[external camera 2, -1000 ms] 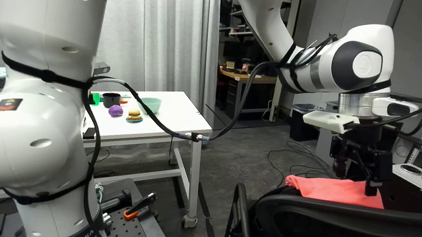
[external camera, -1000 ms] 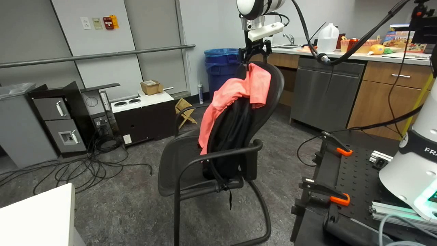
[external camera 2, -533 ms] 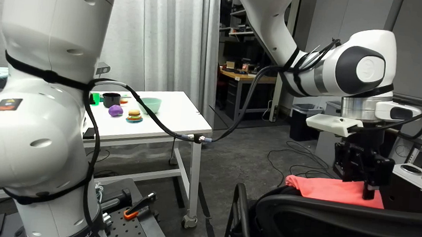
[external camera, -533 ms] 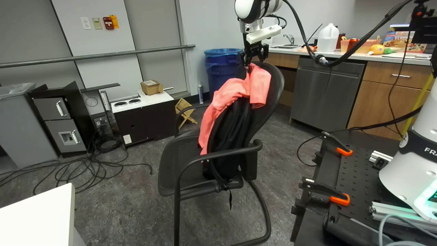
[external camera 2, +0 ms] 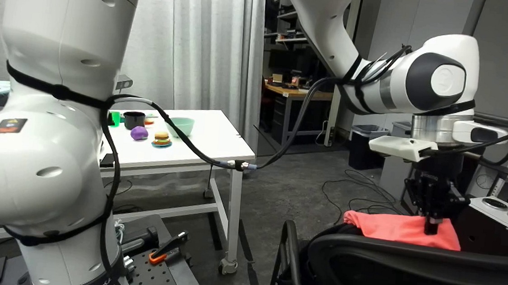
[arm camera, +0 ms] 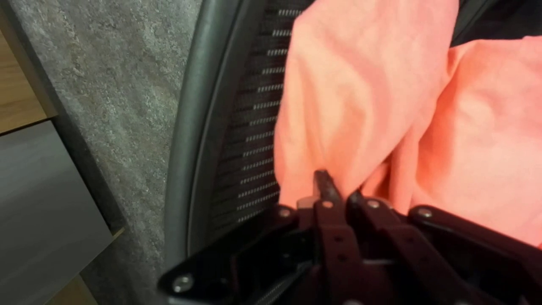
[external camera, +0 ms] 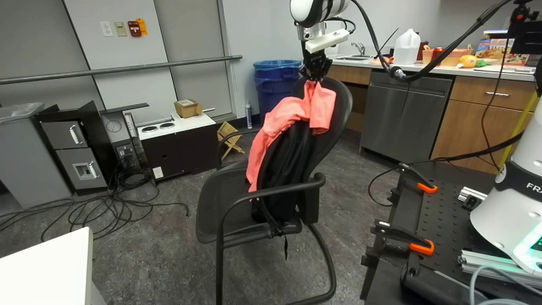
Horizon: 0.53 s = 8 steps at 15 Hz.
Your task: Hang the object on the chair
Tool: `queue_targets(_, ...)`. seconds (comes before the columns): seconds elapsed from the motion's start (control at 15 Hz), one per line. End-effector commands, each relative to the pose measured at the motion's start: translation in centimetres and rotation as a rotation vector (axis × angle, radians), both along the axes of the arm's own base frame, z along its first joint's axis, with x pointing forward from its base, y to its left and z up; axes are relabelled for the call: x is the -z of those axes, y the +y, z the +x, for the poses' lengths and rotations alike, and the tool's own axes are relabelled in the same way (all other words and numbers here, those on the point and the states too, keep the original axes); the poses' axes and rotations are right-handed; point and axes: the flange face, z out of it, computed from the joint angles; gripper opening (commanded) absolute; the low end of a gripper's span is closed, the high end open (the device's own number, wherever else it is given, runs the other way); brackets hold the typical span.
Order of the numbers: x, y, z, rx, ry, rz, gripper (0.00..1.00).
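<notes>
The object, a coral-red cloth garment [external camera: 324,108], hangs limp over the backrest of the black office chair [external camera: 342,110]. One part drapes across the backrest and a long part falls down the side towards the seat. At the top of the backrest my gripper [external camera: 312,79] points down, shut on an upper fold of the garment [arm camera: 372,63]. In the wrist view the cloth gathers into creases where it enters the gripper [arm camera: 338,186], beside the chair's curved frame [arm camera: 182,148]. In an exterior view one fingertip [external camera 2: 431,228] stands in front of the cloth, just above the backrest's rim.
A black fabric item [external camera: 286,169] hangs on the backrest under the garment. The chair's armrest [external camera: 288,188] juts out below. Behind the chair stand a blue bin [external camera: 275,84] and a counter [external camera: 423,72]. A white table [external camera 2: 199,142] holds toys and a bowl.
My gripper has come down slightly and its fingers have gone from wide apart to shut on the garment's upper edge, pinching the cloth into a fold. The chair has not moved.
</notes>
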Motion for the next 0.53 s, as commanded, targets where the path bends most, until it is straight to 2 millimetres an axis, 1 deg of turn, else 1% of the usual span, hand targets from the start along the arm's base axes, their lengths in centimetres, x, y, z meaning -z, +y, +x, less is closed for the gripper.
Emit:
queue_targets(0.0, -0.4, -0.4, 1.1, -0.005, -0.039, -0.025, 0.00)
queue_targets(0.27, -0.9, -0.7, 2.3, -0.017, -0.164, -0.066, 0.01)
queue_targets(0.47, -0.9, -0.8, 2.8, -0.006, -0.218, -0.086, 0.01)
